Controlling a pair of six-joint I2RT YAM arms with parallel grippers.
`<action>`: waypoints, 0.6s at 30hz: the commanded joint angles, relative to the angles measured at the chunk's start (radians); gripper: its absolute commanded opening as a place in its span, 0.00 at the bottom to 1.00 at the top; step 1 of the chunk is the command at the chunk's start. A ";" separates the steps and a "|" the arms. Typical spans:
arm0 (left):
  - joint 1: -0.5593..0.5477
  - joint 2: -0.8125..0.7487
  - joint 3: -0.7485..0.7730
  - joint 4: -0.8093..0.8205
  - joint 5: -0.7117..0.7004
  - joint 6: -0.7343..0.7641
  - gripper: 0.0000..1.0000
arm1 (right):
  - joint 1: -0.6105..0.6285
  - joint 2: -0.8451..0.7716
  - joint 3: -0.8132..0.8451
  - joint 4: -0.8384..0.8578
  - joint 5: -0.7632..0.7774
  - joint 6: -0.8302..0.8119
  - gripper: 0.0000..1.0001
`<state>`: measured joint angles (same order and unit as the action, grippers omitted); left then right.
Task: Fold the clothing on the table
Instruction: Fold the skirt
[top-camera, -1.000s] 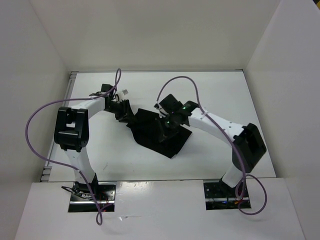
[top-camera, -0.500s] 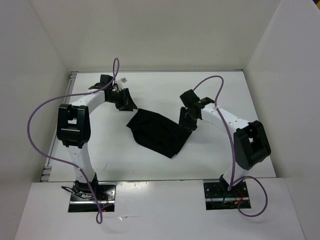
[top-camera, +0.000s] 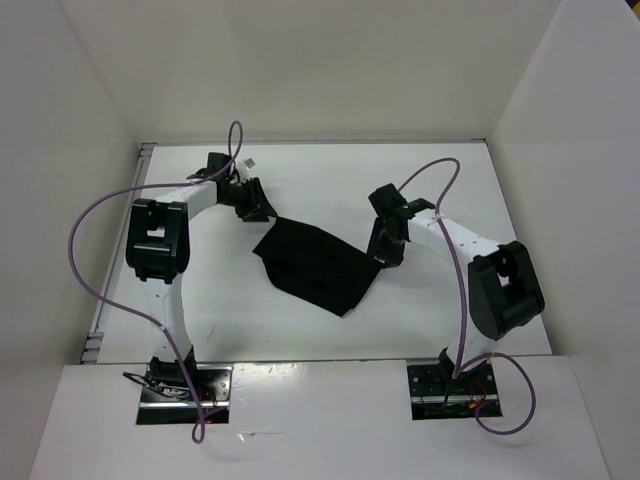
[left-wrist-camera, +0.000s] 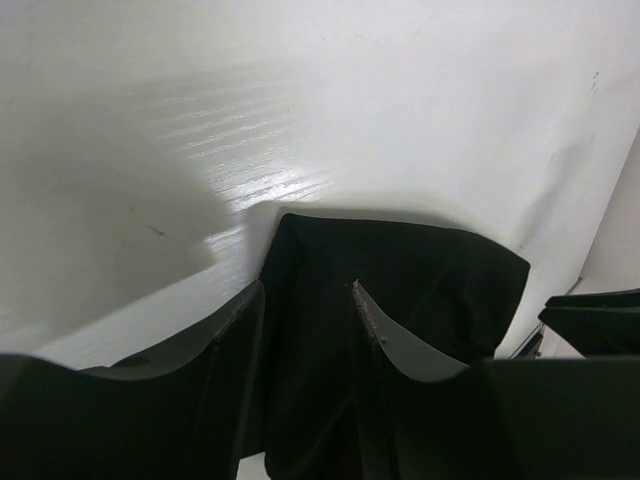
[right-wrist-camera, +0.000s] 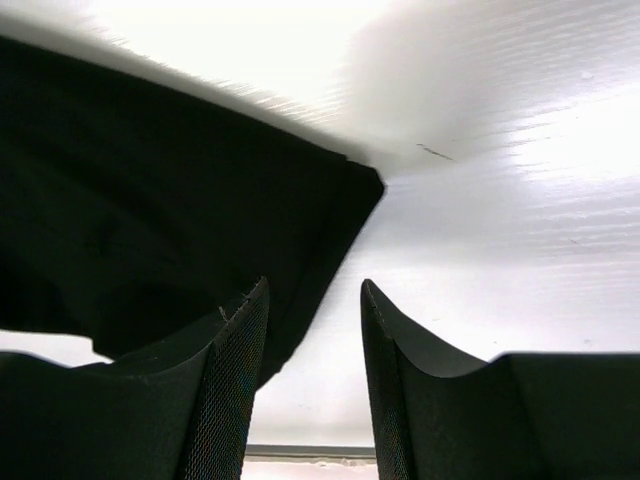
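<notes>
Top external view: the limp, light black clothing (top-camera: 315, 265) lies mid table (top-camera: 230, 300) between left gripper (top-camera: 260, 210) and right gripper (top-camera: 386, 253), both part-open and empty, and is probably best pinched at its corners.

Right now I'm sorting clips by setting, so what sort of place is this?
Probably a lab robot test cell, not a home: a left arm and right arm bolted at the edge of a white table, plain white walls boxing it in, and black clothing lying on it.
</notes>
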<state>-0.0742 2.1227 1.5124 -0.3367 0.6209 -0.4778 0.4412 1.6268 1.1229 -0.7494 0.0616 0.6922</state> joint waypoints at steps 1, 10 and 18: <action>-0.004 0.005 0.011 0.019 -0.001 -0.001 0.47 | -0.025 -0.058 -0.018 0.015 0.032 0.029 0.48; -0.013 0.023 -0.021 0.057 0.053 -0.001 0.44 | -0.035 -0.068 -0.028 0.005 0.032 0.038 0.48; -0.032 0.033 -0.021 0.057 0.063 -0.001 0.38 | -0.035 -0.068 -0.028 0.005 0.032 0.047 0.48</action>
<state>-0.0925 2.1368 1.4986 -0.3046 0.6533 -0.4782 0.4118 1.5951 1.1011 -0.7509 0.0696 0.7197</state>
